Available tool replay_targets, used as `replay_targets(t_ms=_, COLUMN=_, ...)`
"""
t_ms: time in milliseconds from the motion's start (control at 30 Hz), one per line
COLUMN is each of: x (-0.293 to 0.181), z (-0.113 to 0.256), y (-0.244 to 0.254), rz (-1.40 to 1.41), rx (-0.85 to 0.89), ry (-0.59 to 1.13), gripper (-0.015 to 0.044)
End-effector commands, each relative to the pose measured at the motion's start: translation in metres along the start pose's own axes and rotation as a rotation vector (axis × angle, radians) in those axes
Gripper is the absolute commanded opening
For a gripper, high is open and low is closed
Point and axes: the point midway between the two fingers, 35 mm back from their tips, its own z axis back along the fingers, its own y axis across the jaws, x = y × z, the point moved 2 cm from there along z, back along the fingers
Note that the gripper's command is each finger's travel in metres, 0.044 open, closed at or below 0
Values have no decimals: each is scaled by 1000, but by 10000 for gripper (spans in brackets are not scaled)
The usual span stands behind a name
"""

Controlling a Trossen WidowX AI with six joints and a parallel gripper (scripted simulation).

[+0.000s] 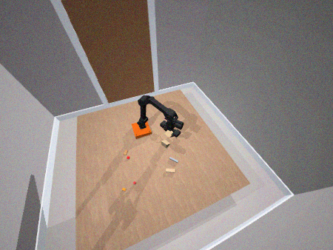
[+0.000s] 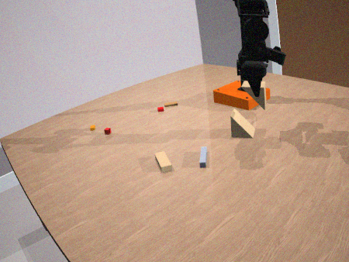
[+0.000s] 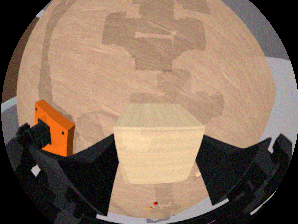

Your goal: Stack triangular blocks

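A pale wooden triangular block (image 1: 165,143) (image 2: 241,127) rests on the table, its sloped face falling to the right in the exterior view. It does not show in the wrist view, where the held block may hide it. My gripper (image 1: 169,131) (image 2: 256,93) (image 3: 156,135) is shut on the other triangular block (image 1: 168,134) (image 2: 262,102) (image 3: 159,142). That block hangs in the air, above and to the right of the lower block in the exterior view, with its flat face up and its sloped face turned down to the left. The two blocks are apart.
The orange base (image 1: 142,132) (image 2: 230,98) (image 3: 61,134) stands behind the blocks. A blue bar (image 1: 173,160) (image 2: 203,156) and a tan oblong (image 1: 170,170) (image 2: 163,160) lie in front. Red cubes (image 1: 128,157) (image 2: 107,131), an orange cube (image 1: 123,189) (image 2: 92,128) and a brown piece (image 1: 126,152) (image 2: 171,105) lie off left.
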Motion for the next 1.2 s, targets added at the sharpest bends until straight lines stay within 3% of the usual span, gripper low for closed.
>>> replay_targets(t_ms=0, x=-8, z=-17, y=1, rz=1, rx=3, ry=1, gripper=0)
replay_targets(t_ms=567, x=-26, z=-63, y=4, rz=1, rx=3, ry=2, gripper=0)
replay_targets(t_ms=1167, x=-25, z=-63, y=4, rz=3, rx=-1, ry=4, gripper=0)
